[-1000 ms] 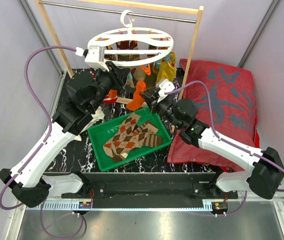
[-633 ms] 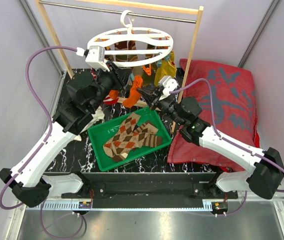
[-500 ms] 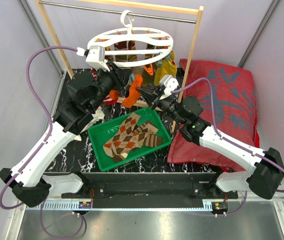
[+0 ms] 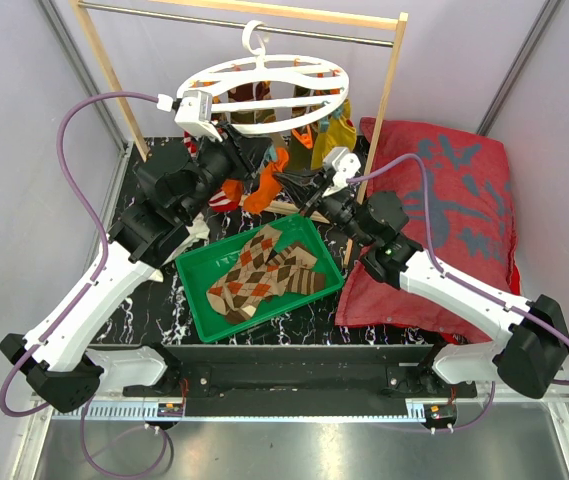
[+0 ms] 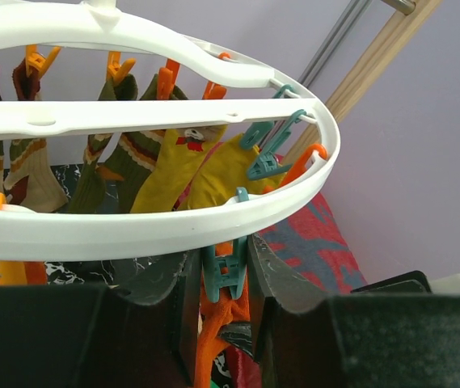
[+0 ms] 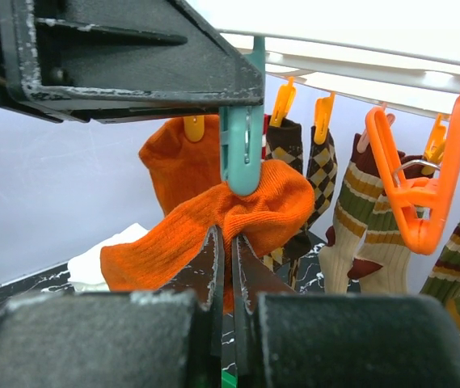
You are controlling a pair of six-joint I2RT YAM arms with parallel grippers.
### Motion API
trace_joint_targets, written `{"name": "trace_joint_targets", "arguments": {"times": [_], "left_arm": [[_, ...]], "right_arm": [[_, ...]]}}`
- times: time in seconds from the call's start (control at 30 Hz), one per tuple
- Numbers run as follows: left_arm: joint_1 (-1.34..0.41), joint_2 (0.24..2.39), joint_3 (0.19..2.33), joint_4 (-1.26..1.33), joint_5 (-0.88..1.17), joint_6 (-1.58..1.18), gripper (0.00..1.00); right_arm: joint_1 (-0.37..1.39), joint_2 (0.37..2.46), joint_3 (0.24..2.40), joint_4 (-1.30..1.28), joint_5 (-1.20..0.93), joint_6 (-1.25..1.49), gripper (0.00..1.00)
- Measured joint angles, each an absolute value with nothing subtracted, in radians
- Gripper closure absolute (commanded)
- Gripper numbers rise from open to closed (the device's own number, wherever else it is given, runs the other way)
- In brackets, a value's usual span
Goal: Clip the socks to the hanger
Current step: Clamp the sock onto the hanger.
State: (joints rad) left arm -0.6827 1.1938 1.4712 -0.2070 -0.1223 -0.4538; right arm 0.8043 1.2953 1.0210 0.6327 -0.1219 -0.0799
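The white ring hanger (image 4: 274, 127) hangs from the rack rod, with several socks clipped at its far side. My left gripper (image 5: 224, 299) is shut on a teal clip (image 5: 224, 275) under the ring's near rim (image 5: 173, 222), one finger on each side of it. My right gripper (image 6: 232, 250) is shut on a plain orange sock (image 6: 270, 206) and holds its bunched top against the mouth of that teal clip (image 6: 239, 162). In the top view the sock (image 4: 267, 188) hangs between the two grippers. More argyle socks (image 4: 264, 270) lie in the green tray.
The green tray (image 4: 189, 275) sits at the front centre. A big red cushion (image 4: 454, 210) lies on the right. The wooden rack post (image 4: 384, 90) stands just right of the hanger. A white cloth (image 4: 196, 232) lies under the left arm. An empty orange clip (image 6: 411, 194) hangs nearby.
My right gripper has lifted the orange sock a little higher, close by the hanger's near rim. My left gripper shifted slightly along the rim.
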Motion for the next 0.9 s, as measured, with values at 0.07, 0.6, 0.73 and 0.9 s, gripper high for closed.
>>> {"name": "trace_joint_targets", "arguments": {"times": [0.07,0.6,0.73,0.9], "left_arm": [[-0.683,1.194,1.471,-0.207,-0.115,-0.462,0.99],[-0.682,1.200,1.471,-0.192,-0.093,-0.481,0.98],[-0.682,1.200,1.471,-0.190,-0.093,-0.481,0.98],[-0.682,1.202,1.471,-0.187,-0.093,-0.481,0.98]], "right_arm": [[0.799,1.297,1.021,0.637,-0.122,-0.075,0.98],[0.778,1.310,1.029,0.666,-0.131,-0.039,0.98],[0.776,1.310,1.029,0.668,-0.152,-0.028,0.98],[0.776,1.310,1.033,0.668,-0.169,-0.019,0.97]]}}
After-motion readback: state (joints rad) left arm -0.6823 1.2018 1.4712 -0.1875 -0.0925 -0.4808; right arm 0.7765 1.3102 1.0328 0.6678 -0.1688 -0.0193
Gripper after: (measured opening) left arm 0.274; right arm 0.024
